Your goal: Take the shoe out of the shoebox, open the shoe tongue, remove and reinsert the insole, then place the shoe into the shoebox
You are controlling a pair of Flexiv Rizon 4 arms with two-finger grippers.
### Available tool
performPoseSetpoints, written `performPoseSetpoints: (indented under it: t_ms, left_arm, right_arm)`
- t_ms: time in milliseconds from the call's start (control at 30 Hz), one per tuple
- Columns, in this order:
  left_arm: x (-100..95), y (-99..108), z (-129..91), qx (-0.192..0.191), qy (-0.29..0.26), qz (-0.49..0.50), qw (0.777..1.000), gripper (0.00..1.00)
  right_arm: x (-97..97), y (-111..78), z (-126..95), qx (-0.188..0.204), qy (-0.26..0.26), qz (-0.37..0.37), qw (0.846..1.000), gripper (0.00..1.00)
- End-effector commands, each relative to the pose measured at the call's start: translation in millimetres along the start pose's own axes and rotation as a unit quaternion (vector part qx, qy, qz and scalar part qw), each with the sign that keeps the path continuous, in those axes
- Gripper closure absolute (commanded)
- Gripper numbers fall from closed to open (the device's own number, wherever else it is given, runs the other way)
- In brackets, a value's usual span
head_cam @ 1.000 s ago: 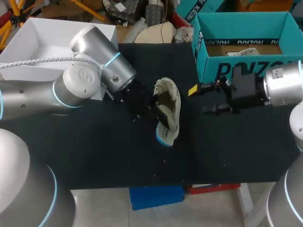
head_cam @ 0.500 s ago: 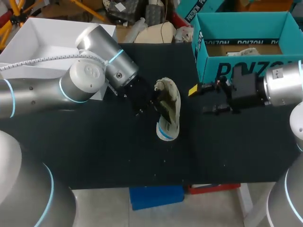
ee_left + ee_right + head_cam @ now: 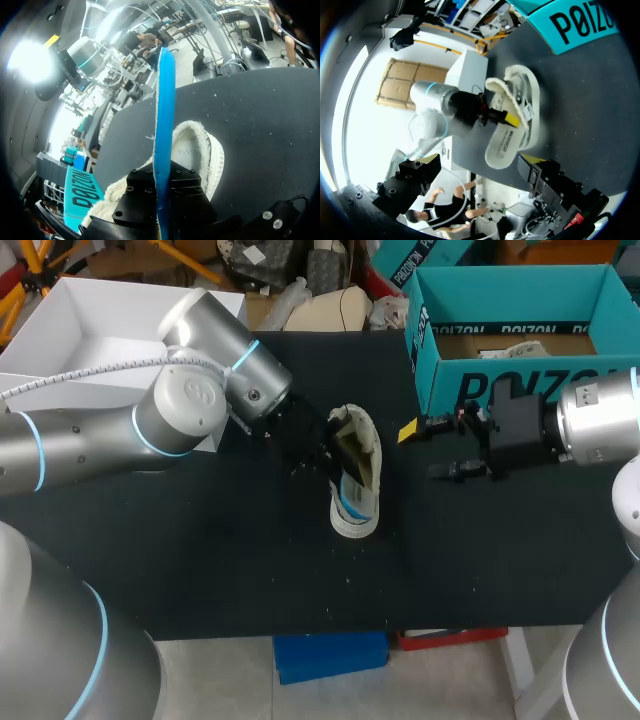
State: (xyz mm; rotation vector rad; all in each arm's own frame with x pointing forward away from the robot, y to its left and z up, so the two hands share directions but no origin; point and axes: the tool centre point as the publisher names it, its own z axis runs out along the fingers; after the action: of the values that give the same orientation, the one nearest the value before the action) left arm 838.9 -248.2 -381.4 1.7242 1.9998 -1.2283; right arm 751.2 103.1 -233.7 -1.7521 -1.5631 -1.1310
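A cream knitted shoe [image 3: 366, 440] lies on the black table, near its middle. My left gripper [image 3: 325, 455] comes in from the left and is shut on the insole [image 3: 353, 510], which is blue on one face and pale on the other. The insole's lower end rests at the shoe's near end. In the left wrist view the insole [image 3: 164, 120] stands edge-on between my left gripper's [image 3: 161, 182] black fingers, with the shoe [image 3: 202, 150] behind it. My right gripper [image 3: 432, 450] hangs open to the right of the shoe, holding nothing. The right wrist view shows the shoe [image 3: 522, 92] and insole [image 3: 506, 147].
The open teal shoebox [image 3: 440, 370] stands at the back right, just behind my right gripper. A white box [image 3: 75, 390] sits at the back left, behind my left arm. Bare black table lies in front of the shoe.
My left arm has shifted slightly toward the back and turned. The insole has swung with it, so its pale face now shows at the shoe's near end. The right arm has not moved.
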Motion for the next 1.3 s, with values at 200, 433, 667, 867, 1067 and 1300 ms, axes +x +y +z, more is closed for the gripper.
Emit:
performPoseSetpoints:
  t_ms: [200,433,667,867,1067,1300]
  left_arm:
    - [-3.2,-3.5,-6.0,-0.017,0.000,-0.003,1.000,0.52]
    - [-6.7,-25.3,-11.4,-0.012,0.000,0.003,1.000,0.43]
    - [-3.2,-46.0,-11.1,0.001,0.000,0.009,1.000,0.52]
    - [0.6,-61.7,-15.9,0.003,0.001,0.014,1.000,0.56]
    - [5.1,-74.0,-17.6,0.005,0.003,0.016,1.000,0.71]
    - [9.5,-70.8,-12.7,0.014,0.007,0.009,1.000,1.00]
  right_arm:
    - [0.6,0.0,0.2,0.000,-0.002,0.000,1.000,0.00]
    - [0.6,0.0,0.2,0.000,-0.002,0.000,1.000,0.00]
    - [0.6,0.0,0.2,0.000,-0.002,0.000,1.000,0.00]
    - [0.6,0.0,0.2,0.000,-0.002,0.000,1.000,0.00]
    - [0.6,0.0,0.2,0.000,-0.002,0.000,1.000,0.00]
    - [0.6,0.0,0.2,0.000,-0.002,0.000,1.000,0.00]
